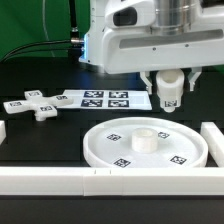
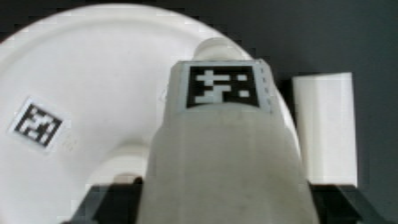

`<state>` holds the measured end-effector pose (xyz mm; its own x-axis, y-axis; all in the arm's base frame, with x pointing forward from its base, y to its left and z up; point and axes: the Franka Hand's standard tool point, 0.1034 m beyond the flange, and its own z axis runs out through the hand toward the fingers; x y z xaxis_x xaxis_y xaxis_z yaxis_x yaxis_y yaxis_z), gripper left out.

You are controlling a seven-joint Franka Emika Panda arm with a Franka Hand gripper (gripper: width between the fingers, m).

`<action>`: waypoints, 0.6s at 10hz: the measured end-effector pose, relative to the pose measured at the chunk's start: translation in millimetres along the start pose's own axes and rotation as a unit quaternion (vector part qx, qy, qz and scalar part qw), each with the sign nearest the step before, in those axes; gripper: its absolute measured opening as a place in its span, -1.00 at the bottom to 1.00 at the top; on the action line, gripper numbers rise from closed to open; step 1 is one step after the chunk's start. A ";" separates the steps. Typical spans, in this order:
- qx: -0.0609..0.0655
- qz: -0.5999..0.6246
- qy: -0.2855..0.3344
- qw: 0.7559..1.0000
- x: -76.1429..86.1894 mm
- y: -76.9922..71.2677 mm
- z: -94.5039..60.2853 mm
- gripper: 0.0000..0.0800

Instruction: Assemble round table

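Note:
The large rimmed disc (image 1: pixel 145 147) lies flat on the table with its central hub (image 1: pixel 143 137) facing up. My gripper (image 1: pixel 168 93) is shut on the tall cylinder (image 1: pixel 169 96), which it holds upright a little above the disc's far right rim. In the wrist view the tagged cylinder (image 2: pixel 222 120) fills the middle between my dark fingers (image 2: pixel 103 200), and the disc (image 2: pixel 89 70) lies beyond it. The small cross-shaped piece (image 1: pixel 34 104) lies flat at the exterior view's left.
The marker board (image 1: pixel 100 98) lies behind the disc. Long white bars run along the front (image 1: pixel 60 180), the exterior view's right (image 1: pixel 213 140) and its left edge (image 1: pixel 3 130). One bar (image 2: pixel 329 110) shows beside the cylinder in the wrist view.

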<state>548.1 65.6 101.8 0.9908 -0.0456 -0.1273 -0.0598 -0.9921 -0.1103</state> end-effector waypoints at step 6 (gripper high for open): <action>-0.014 -0.039 0.201 0.979 26.4 6.6 -26.0 0.02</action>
<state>577.0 54.8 123.3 0.9599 -0.0061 0.2801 0.0159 -0.9970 -0.0761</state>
